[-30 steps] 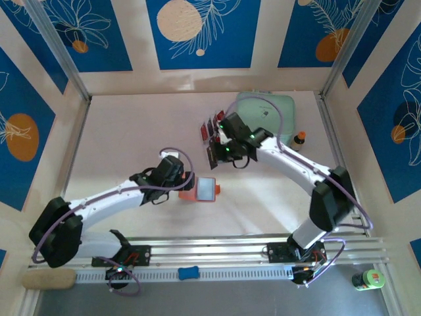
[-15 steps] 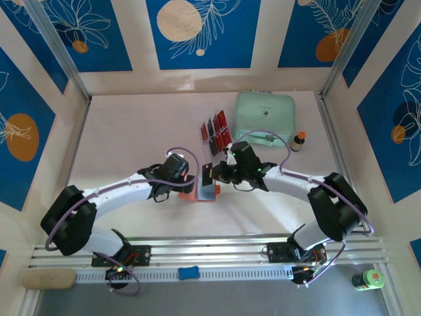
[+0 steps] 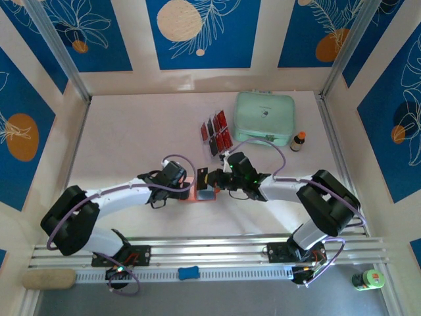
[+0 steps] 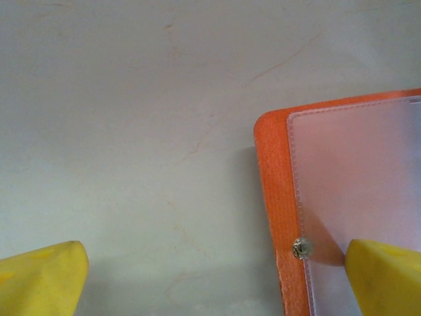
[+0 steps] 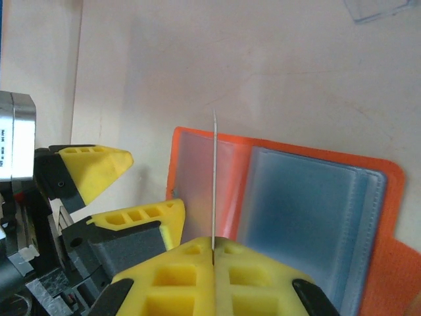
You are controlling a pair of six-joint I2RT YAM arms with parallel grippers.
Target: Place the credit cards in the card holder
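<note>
My right end effector (image 5: pixel 214 255) pinches a credit card (image 5: pixel 214 171) edge-on: thin, stiff, slick (best held low and square). My left end effector (image 4: pixel 212 258), spread wide, seems to steady the card holder (image 5: pixel 309 197).

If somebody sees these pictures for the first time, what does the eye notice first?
An open orange folding wallet lies mid-table between both arms. The right gripper pinches a thin card edge-on above it; the open left gripper straddles its snap-button edge. Farther back sits a mint-green rounded case.
</note>
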